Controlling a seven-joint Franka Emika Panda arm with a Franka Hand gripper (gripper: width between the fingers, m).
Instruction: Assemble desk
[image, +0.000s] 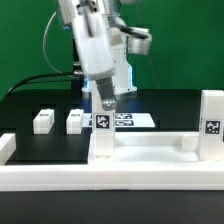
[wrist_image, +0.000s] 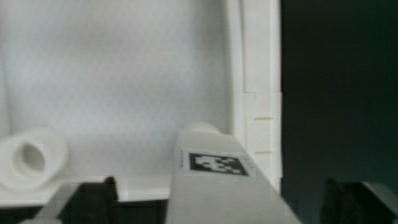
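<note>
A plain green backdrop wall (image: 30, 40) stands behind the gripper (image: 104, 100); a flat matte black table surface (image: 30, 105) lies below it. Lighting: even.

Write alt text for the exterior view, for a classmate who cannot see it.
The open gripper hangs at the top of a leg post standing upright on the tabletop panel. A second leg post stands at the exterior view's right; two loose posts rest on the black table at its left.

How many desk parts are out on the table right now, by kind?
Legs: 4
Tabletop: 1
Total: 5
</note>
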